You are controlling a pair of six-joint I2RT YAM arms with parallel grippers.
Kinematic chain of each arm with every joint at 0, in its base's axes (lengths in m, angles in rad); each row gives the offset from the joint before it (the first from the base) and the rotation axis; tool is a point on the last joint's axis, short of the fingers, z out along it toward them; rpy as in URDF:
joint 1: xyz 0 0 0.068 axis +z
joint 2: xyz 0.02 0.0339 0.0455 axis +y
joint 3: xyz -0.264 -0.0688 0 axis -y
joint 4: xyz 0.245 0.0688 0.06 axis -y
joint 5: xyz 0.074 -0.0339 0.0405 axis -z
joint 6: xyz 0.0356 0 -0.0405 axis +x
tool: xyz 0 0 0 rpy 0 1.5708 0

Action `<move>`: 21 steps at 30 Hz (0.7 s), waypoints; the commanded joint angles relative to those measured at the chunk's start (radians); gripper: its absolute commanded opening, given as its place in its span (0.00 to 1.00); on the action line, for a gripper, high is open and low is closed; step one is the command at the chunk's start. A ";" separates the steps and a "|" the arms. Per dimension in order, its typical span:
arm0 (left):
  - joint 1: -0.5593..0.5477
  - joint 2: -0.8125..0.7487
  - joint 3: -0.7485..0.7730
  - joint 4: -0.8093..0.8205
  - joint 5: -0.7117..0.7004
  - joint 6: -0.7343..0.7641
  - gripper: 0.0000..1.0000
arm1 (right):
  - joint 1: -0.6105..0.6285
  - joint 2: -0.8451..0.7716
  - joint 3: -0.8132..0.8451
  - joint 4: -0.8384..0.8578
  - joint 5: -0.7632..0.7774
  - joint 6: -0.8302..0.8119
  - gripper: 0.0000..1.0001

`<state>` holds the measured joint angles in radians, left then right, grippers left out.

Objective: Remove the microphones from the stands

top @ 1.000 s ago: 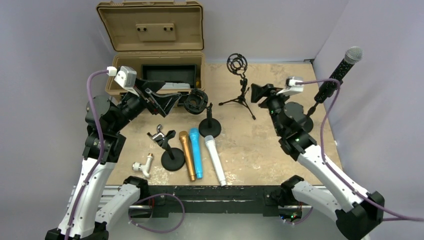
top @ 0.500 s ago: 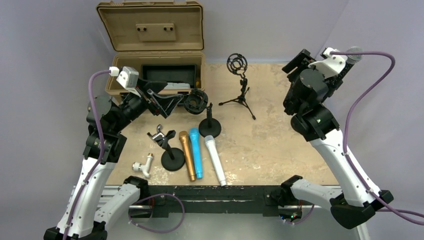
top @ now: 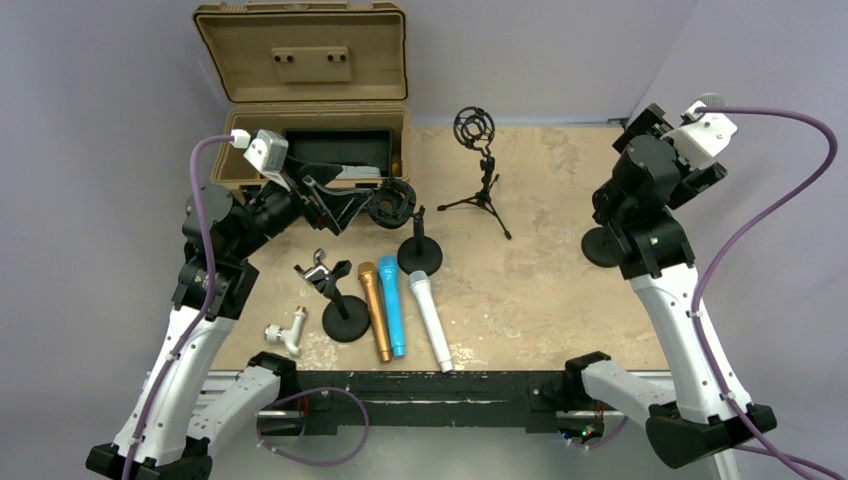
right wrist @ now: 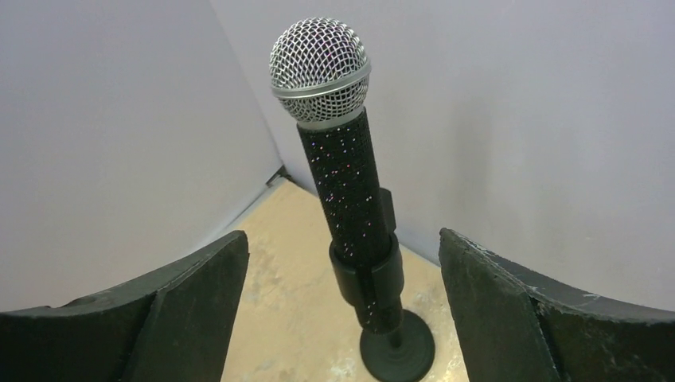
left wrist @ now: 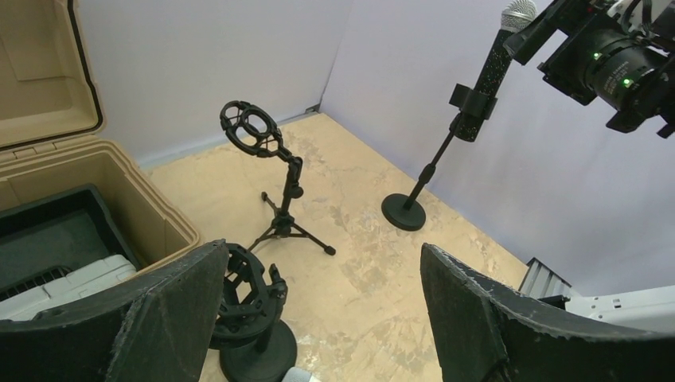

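left jaws apart, empty, parked well left of stand (left wrist: 403, 212), likely to stay clear; right jaws wide apart, empty, lined up on microphone (right wrist: 342, 183), no contact, looks set for body grab; microphone upright in stand clip, base on counter (right wrist: 294, 302)

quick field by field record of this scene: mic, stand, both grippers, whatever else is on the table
microphone: black speckled body, silver mesh head, head up in the stand's clip
stand: round black base on the table, about midway along the right edge
right gripper: open, jaws either side of the microphone, not touching
left gripper: open, empty, beside the open tan case
loose mics: gold mic, blue mic, white mic, lying side by side
task state: microphone not yet removed
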<state>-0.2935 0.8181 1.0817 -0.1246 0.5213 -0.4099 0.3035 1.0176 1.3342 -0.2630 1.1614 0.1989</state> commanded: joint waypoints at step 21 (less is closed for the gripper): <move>-0.024 -0.002 0.011 0.029 0.020 -0.004 0.88 | -0.298 0.252 0.117 0.095 -0.220 -0.008 0.92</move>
<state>-0.3111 0.8227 1.0817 -0.1284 0.5243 -0.4099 0.0174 1.2743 1.4235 -0.2222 1.0080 0.1970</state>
